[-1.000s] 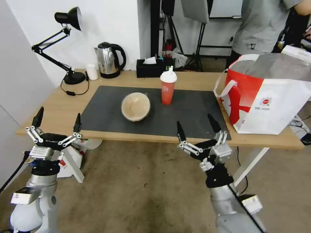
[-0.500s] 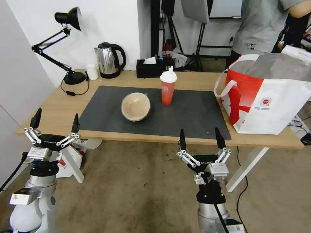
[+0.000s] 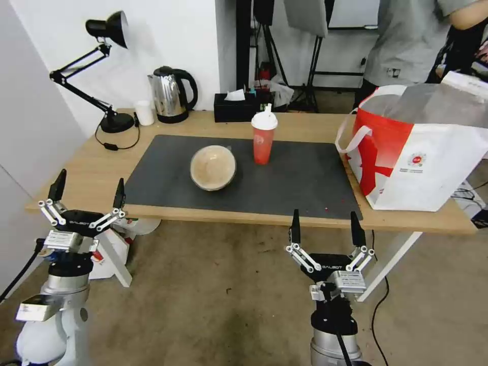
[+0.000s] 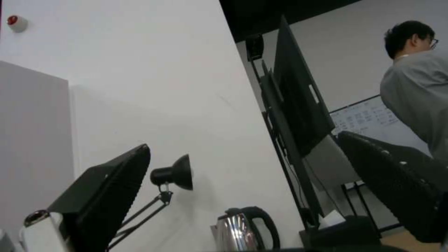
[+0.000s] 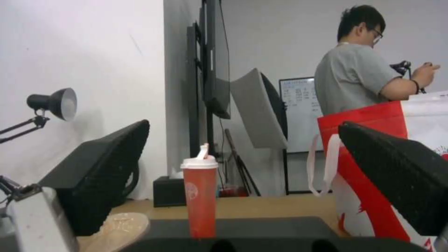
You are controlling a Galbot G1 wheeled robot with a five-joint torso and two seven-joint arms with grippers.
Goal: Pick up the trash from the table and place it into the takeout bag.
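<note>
Right end effector (image 3: 325, 230) held above table (image 3: 76, 173) height, fingers spread upward

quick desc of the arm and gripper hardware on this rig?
Both alike: left gripper and right gripper each have two tapered black fingers on silver linkage bars, mounted to a black palm block with small white lettering. Below sits a silver-grey bracket, a black wrist collar, then rounded silver-white arm links. A black cable runs along each arm.
</note>
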